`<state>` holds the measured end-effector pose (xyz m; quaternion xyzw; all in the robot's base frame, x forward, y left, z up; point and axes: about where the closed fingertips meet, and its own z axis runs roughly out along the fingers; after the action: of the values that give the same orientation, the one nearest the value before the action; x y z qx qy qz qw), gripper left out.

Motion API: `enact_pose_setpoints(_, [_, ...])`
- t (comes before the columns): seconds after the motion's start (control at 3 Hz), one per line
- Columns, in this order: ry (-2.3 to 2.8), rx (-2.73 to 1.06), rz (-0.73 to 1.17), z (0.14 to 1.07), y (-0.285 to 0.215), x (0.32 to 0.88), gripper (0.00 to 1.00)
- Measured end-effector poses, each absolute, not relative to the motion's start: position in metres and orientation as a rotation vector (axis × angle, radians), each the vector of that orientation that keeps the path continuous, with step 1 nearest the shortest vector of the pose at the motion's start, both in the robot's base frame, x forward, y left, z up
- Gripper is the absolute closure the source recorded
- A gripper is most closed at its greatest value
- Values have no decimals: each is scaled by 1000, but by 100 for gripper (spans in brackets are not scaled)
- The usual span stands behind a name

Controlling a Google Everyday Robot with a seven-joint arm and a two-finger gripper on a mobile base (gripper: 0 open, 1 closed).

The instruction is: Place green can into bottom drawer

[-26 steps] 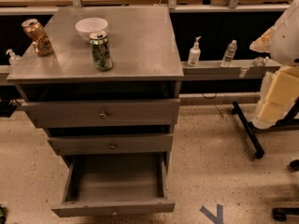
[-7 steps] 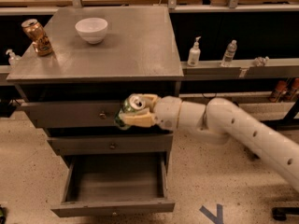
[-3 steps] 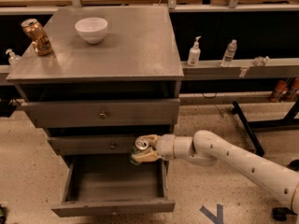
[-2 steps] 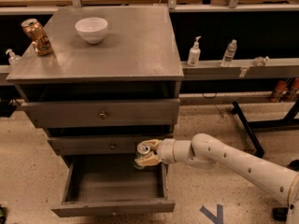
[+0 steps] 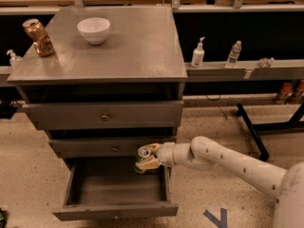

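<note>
The bottom drawer (image 5: pixel 116 212) is pulled out and wide open. Nothing shows inside it, so that part of the job looks done.

Over the back right corner of the bottom drawer is the pincer (image 5: pixel 145 160), on a long white arm that comes in from the right. The pincer is squeezed around the green can (image 5: pixel 143 154). The can leans over a bit, with its silver top pointing up and slightly to the right. It looks to be up near the drawer's top edge, not sitting on the drawer floor.

So the can is almost there. What seems to be left is to go down a little, let go, and pull the arm out.

Above the bottom drawer are two shut drawers with round knobs. Higher up is the bench (image 5: pixel 137 56), with a white bowl (image 5: pixel 93 29) and an orange-gold can (image 5: pixel 39 37) on top.
</note>
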<state>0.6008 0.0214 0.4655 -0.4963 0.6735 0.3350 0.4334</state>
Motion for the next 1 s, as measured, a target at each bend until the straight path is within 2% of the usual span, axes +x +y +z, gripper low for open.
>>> enact_pose_setpoints(0.67, [1695,-1327,899,310,56,616,100])
enact_pose_setpoints(1.0, [1671,-1353,897,280,62,614,100])
